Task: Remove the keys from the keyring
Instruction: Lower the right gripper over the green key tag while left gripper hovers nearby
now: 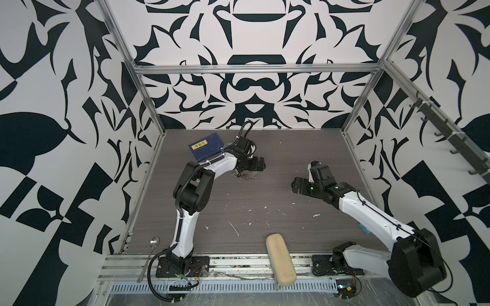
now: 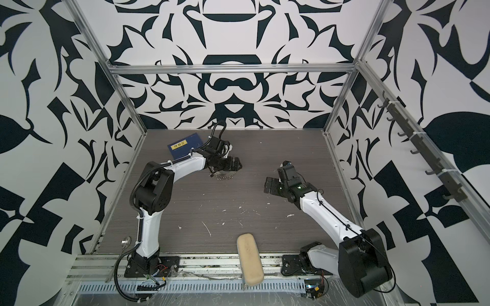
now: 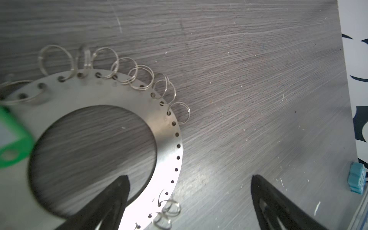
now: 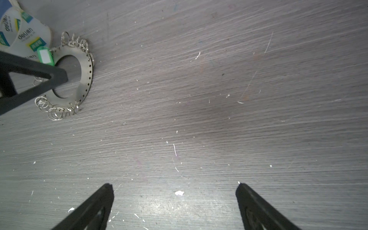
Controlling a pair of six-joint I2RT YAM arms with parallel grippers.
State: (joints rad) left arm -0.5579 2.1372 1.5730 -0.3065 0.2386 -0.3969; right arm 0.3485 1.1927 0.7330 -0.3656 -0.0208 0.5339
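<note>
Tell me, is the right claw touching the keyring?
Apart. The right wrist view shows the right claw open over bare table, with the keyring lying far off.

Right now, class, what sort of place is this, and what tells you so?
Probably a robot test cell in a lab: a left arm and right arm bolted beside a grey table, a metal frame around it, black-and-white patterned walls.

Grey wood-grain tabletop (image 1: 265, 201) holds a flat metal keyring disc (image 3: 165, 139), blue book (image 1: 204, 149) near it, beige oblong case (image 1: 281, 258) well apart.
</note>
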